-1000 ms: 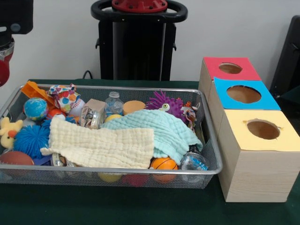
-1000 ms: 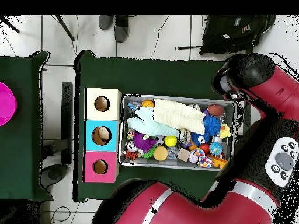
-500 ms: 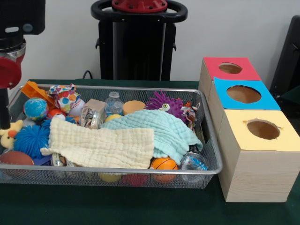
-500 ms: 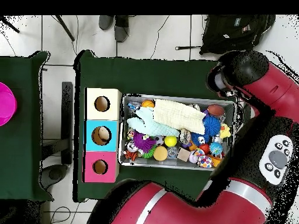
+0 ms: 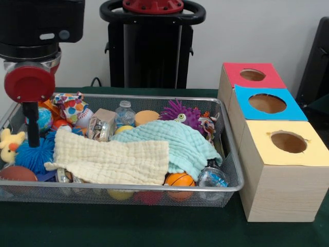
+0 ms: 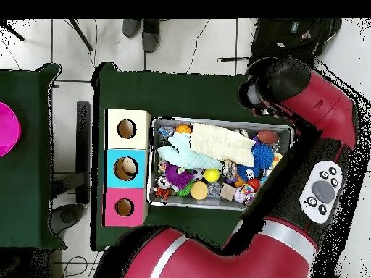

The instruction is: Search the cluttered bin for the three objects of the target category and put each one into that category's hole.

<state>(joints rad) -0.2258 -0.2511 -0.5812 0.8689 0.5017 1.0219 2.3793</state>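
A: Where do we stand on the sorting?

B: Barely begun, we judge. The wire bin [image 5: 226, 154] on the counter [image 5: 154, 229] is crammed: the cream cloth [image 5: 110, 160] and the mint cloth [image 5: 177, 144] lie over the middle, hiding much.

A: Anything in the holes?

B: From overhead we see something pale inside the blue box [image 6: 125, 169]; the red box [image 5: 250, 75] and yellow box [image 5: 288, 154] look empty. We can't tell which category is the target.

A: And our hand?

B: The arm [image 5: 31, 82] hangs near the front edge of the bin's left end. Whether the hand is spread or pressed together, we cannot tell.
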